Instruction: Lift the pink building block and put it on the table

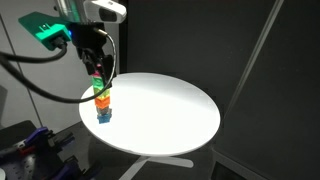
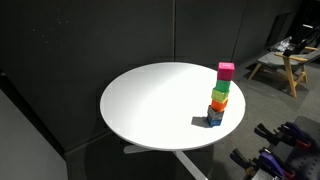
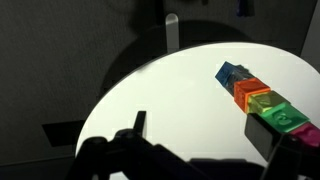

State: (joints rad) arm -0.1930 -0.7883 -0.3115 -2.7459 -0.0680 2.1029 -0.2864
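The pink building block (image 2: pixel 226 71) tops an upright stack on the round white table (image 2: pixel 150 100), near its edge. Below it are a green block (image 2: pixel 222 87), a yellow-green one, an orange block (image 2: pixel 217 106) and a blue one. In the wrist view the stack runs from blue (image 3: pixel 232 73) to pink (image 3: pixel 312 135), which is cut off at the right edge. My gripper (image 3: pixel 205 132) is open, and its right finger is beside the green and pink blocks. In an exterior view the gripper (image 1: pixel 99 66) hangs at the stack's top, with the pink block (image 1: pixel 97 76) partly hidden behind the fingers.
Black wall panels stand behind the table (image 1: pixel 170 110). A wooden chair (image 2: pixel 285 62) is at the back. Dark equipment (image 2: pixel 275 155) sits on the floor near the table's edge. More gear (image 1: pixel 35 140) lies below the arm. A white table foot lies below the tabletop (image 3: pixel 170 90).
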